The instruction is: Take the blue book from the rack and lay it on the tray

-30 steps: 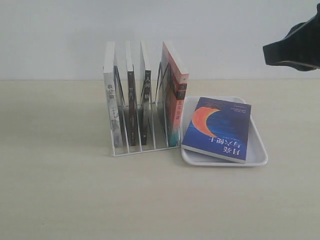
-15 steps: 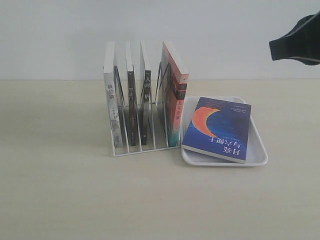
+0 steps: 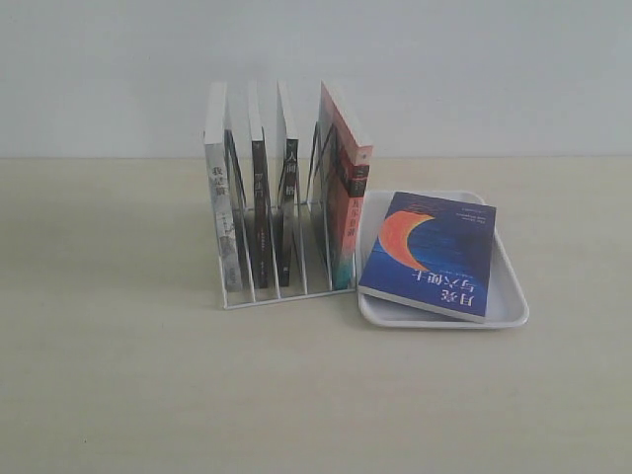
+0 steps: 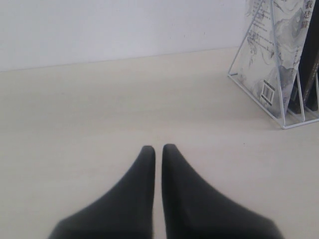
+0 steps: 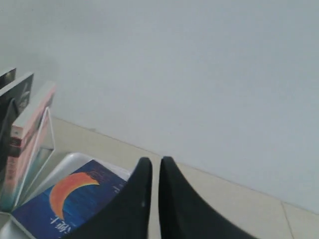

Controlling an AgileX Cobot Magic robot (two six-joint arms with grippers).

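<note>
The book [image 3: 430, 255] lies on the tray [image 3: 513, 299] beside the rack [image 3: 288, 295]; left fingers [image 4: 141, 175] and right fingers [image 5: 173, 191] are together, empty.

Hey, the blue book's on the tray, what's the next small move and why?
Likely just park both arms: the blue book lies on the tray, out of the rack, and the left gripper and right gripper are shut, empty and clear of it.
</note>
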